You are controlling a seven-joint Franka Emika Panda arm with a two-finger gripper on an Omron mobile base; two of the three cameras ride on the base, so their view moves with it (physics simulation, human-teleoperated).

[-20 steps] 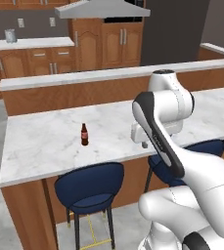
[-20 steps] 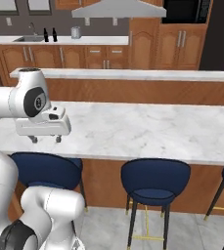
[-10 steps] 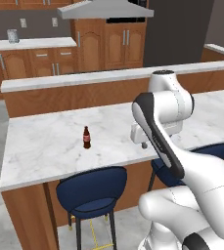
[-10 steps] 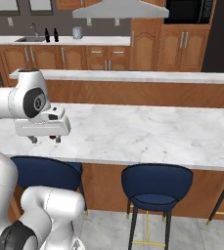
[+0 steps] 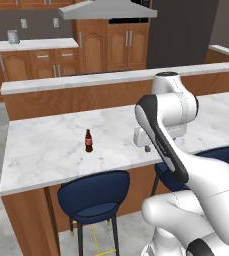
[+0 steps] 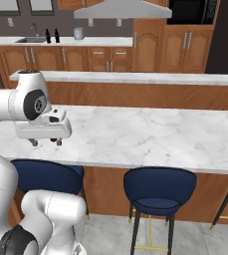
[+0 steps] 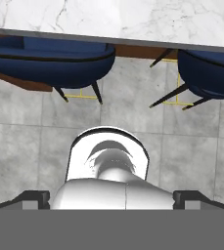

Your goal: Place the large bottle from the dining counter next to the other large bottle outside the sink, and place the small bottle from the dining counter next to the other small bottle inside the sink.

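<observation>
Facing stools — bottle perhaps small

No text, label, brand, number or sign can be read on anything in these views

A home kitchen: warm brown wooden cabinets line the far wall under a grey metal range hood. Nearer, a long white-grey marble dining counter has round navy-blue bar stools tucked beneath, and a grey sink with a silver tap sits far left.
</observation>
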